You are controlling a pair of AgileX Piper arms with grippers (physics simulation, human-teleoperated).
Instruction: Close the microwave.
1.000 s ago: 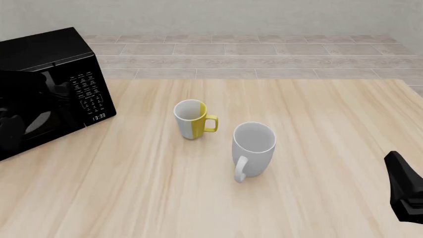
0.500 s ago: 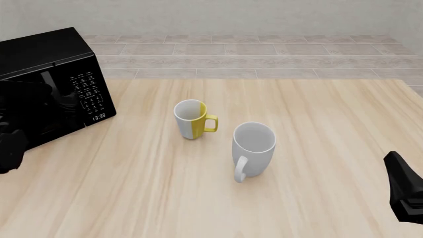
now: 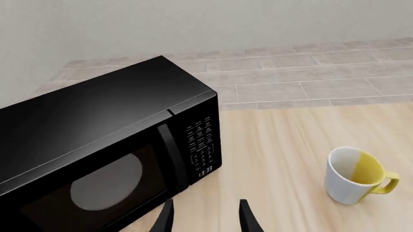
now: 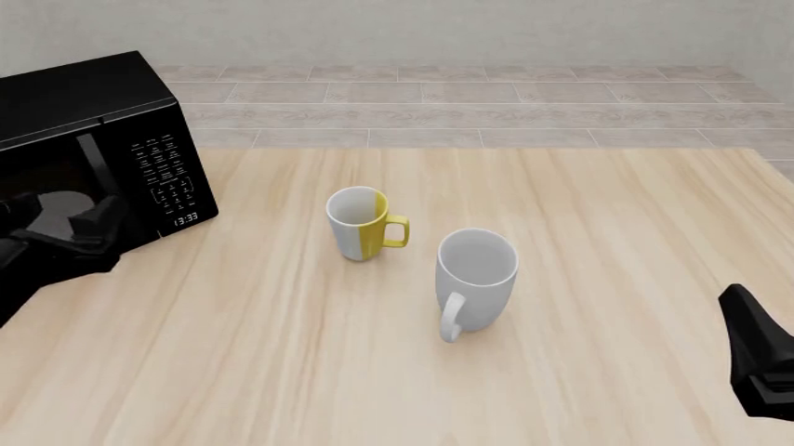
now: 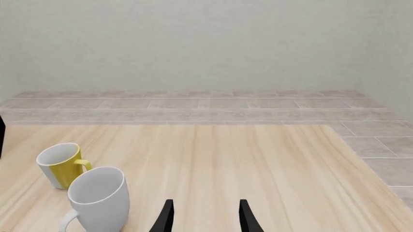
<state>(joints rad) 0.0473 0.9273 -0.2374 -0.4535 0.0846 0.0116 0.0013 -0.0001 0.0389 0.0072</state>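
Observation:
The glossy black microwave (image 4: 87, 139) stands at the table's far left, with its white keypad (image 4: 167, 172) and its clock facing the mugs. Its door (image 3: 96, 183) lies flush with the front, shut. My left gripper (image 4: 102, 232) hovers just in front of the door's keypad side, apart from it. In the left wrist view the left gripper (image 3: 206, 221) is open and empty. My right gripper (image 4: 748, 325) is low at the table's right edge, far from the microwave. In the right wrist view the right gripper (image 5: 205, 220) is open and empty.
A white and yellow mug (image 4: 361, 223) stands mid-table, and it also shows in the left wrist view (image 3: 355, 176). A taller white mug (image 4: 474, 279) stands to its right and nearer to me. A tiled floor lies beyond the table's far edge.
The microwave door has swung from open to shut. My left gripper followed it in, then drew back a little, and now shows in front of the door. The right arm has not moved.

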